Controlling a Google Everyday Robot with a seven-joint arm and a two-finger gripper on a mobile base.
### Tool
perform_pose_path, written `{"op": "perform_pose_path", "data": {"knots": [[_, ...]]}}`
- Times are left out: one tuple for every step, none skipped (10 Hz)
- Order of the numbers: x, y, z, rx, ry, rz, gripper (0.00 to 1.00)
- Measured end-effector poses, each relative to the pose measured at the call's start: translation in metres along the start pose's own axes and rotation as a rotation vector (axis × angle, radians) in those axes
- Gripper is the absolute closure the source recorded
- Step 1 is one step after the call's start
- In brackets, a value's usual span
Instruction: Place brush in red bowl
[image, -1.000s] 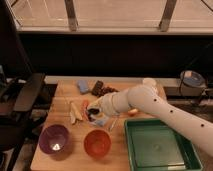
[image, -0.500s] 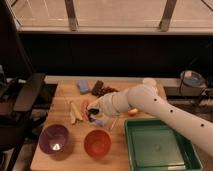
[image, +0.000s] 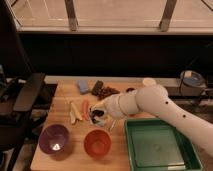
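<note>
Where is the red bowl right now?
In the camera view, the red bowl sits front-centre between the purple bowl and green tray, just below the gripper.

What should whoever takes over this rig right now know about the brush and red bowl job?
End effector: shut, low over the middle of the wooden table, just behind the red bowl. Dark shapes sit at its tip; whether the brush is gripped cannot be told from this view.
Red bowl: front of the table, between the purple bowl and the green tray, with no brush showing inside.
Done: arm has reached into the cluster of items.
Left: confirm the grip on the brush, carry it the short way forward over the red bowl, release it there.
</note>
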Motion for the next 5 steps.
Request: {"op": "perform_pose_path", "data": {"knots": [[-0.009, 0.001, -0.011, 0.007, 0.003, 0.005, 1.0], [-0.016, 0.006, -0.019, 0.012, 0.005, 0.014, 1.0], [-0.024, 0.01, -0.023, 0.012, 0.004, 0.019, 1.0], [-0.031, 0.013, -0.026, 0.011, 0.002, 0.025, 1.0], [-0.039, 0.019, -0.029, 0.007, -0.002, 0.037, 1.0]]}}
